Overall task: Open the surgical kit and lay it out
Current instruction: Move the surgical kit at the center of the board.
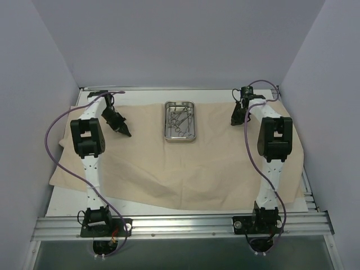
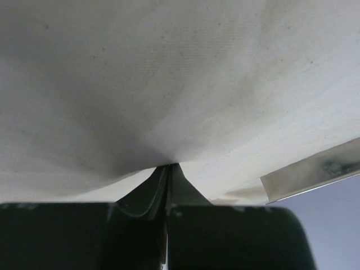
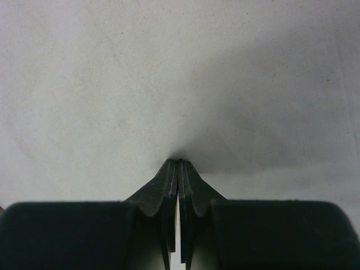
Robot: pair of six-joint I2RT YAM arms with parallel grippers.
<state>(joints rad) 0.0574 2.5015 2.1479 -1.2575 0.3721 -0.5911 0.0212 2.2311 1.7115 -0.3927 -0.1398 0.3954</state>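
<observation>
The beige cloth wrap [image 1: 169, 169] lies spread flat over the table. The small steel tray [image 1: 166, 121] sits on it at the middle back, holding several silver ring-handled forceps [image 1: 179, 119]. My left gripper [image 1: 128, 134] is left of the tray, tips down on the cloth. In the left wrist view it [image 2: 167, 165] is shut, and the cloth [image 2: 169, 73] puckers into its tips. My right gripper [image 1: 234, 121] is right of the tray. In the right wrist view it [image 3: 179, 160] is shut, its tips pinching the cloth [image 3: 169, 67].
A shiny metal strip [image 2: 315, 171], probably the table's edge, shows at the right of the left wrist view. Grey walls close in the table on three sides. An aluminium rail [image 1: 180, 225] with both arm bases runs along the near edge. The cloth overhangs the table's left side.
</observation>
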